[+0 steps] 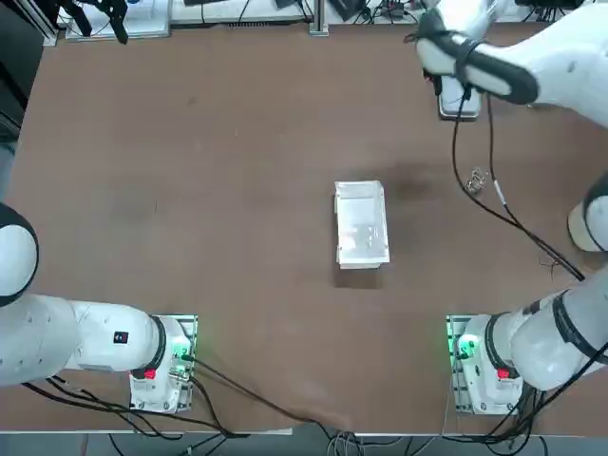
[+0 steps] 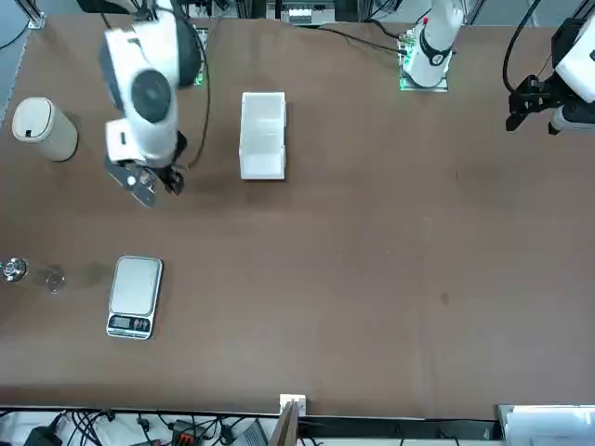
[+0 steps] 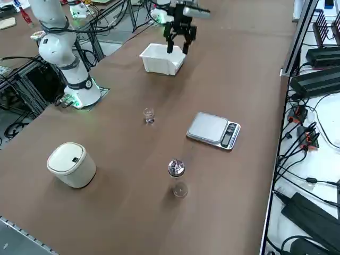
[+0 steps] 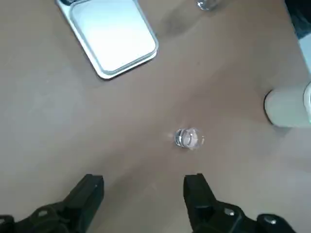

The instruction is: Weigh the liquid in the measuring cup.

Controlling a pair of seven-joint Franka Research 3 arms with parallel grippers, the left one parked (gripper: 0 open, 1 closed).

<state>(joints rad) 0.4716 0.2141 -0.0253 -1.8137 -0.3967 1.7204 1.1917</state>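
- Between the scale (image 3: 208, 128) and the bin (image 3: 71, 164), the measuring cup (image 3: 149, 115) is resting on the bench (image 3: 125, 135), standing apart from both.
- The right tool (image 4: 143, 179) is hovering above the bench; its two fingers are standing wide apart and holding nothing.
- The cup is lying within the right wrist view, clear of both fingers.
- The scale is resting flat, its display facing away from the arm bases; its pan is carrying no item.
- The white tray (image 1: 362, 226) is resting to the robot's left of the cup, well apart from it.
- The white bin is standing upright with its lid closed, on the robot's right of the cup.
- The clear shaker with the shiny metallic top is standing upright, farther toward the robot's right than the scale.
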